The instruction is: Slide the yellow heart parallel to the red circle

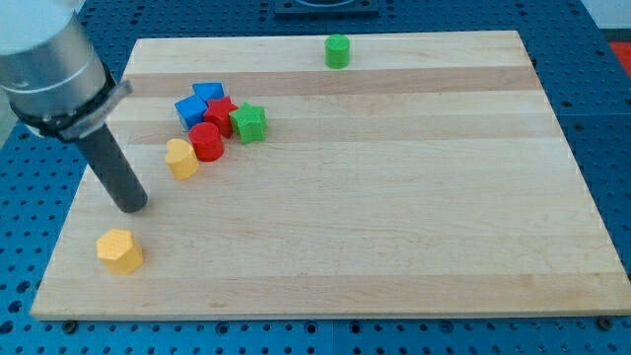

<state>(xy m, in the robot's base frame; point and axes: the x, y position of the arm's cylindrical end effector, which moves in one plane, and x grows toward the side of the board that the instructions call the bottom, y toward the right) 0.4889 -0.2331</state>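
The yellow heart lies on the wooden board at the view's left, touching the lower left side of the red circle. My tip rests on the board below and to the left of the yellow heart, a short gap away from it. The rod slants up to the view's upper left into the grey arm body.
A red star, two blue blocks and a green star cluster just above and right of the red circle. A yellow hexagon lies below my tip near the board's left edge. A green cylinder stands at the top edge.
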